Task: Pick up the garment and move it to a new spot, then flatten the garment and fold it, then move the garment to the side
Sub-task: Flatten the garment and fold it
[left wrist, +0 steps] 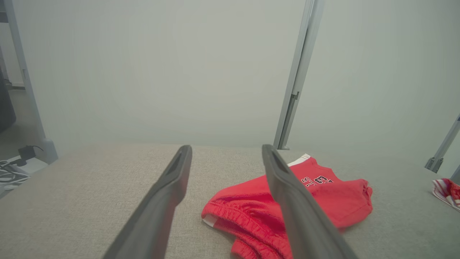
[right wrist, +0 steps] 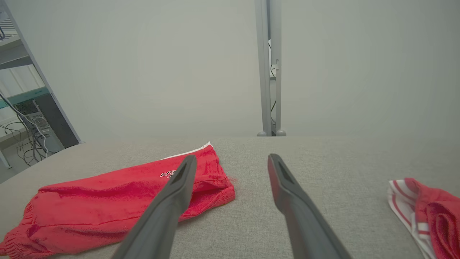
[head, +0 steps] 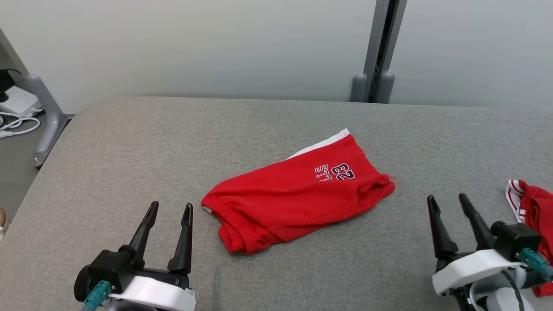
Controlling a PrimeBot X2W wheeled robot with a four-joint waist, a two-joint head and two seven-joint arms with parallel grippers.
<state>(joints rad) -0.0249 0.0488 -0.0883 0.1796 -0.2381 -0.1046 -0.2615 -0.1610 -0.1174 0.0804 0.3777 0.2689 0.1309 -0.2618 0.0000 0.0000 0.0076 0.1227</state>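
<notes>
A pair of bright red cotton shorts (head: 293, 194), with a white stripe down one side and a dark "23" printed near the hem, is lying folded over on itself in the middle of the grey woven-fabric tabletop (head: 129, 142). The gathered elastic waistband is pointing toward the robot's left, and the printed leg end is reaching back toward the far edge, slightly to the right. The cloth is sitting fairly flat, with a few soft creases along the near edge.

The left gripper (head: 171, 204) is hovering at the near left of the table, its two long dark fingers standing well apart with nothing between them. It is sitting just beside the waistband end of the shorts but is not touching them. In the left wrist view one finger is crossing in front of the red cloth.

The right gripper (head: 446, 197) is hanging at the near right, its fingers likewise spread and holding nothing, near the shorts' hem end yet apart from it.

A second red garment with white striped trim (head: 535, 207) is lying bunched at the table's right edge, just beyond the right gripper.

Behind the table a pale grey wall is rising, split by a grey metal upright post (head: 380, 47). On the floor to the left, a white power strip (head: 17, 101) is trailing white cables (head: 17, 125).
</notes>
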